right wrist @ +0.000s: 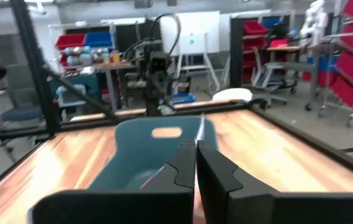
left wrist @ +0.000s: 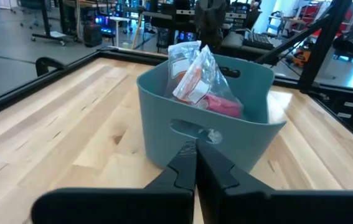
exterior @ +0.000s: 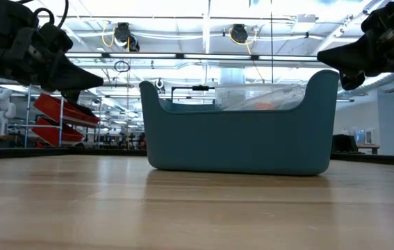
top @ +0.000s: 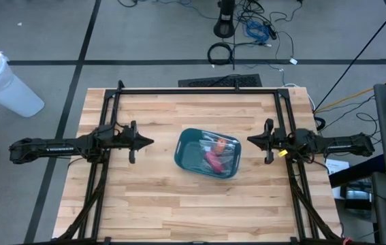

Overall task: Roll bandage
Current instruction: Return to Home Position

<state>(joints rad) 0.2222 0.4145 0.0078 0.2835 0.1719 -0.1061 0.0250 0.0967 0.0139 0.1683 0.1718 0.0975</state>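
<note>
Overhead view of a wooden table (top: 145, 204) with a teal bin (top: 181, 155) at its centre. Inside the bin lies a clear bag (top: 224, 148) holding a rolled pink bandage (top: 213, 162). The bin's long axis runs roughly across the table, from one arm towards the other, slightly skewed. The left gripper (top: 146, 142) hangs on one side and the right gripper (top: 252, 140) on the other, both pointing inward at the bin and raised above the tabletop. The right one looks a little nearer; neither touches the bin. Each gripper's fingers are pressed together and hold nothing. The job appears finished, so any remaining move likely only draws the arms away from the bin
</note>
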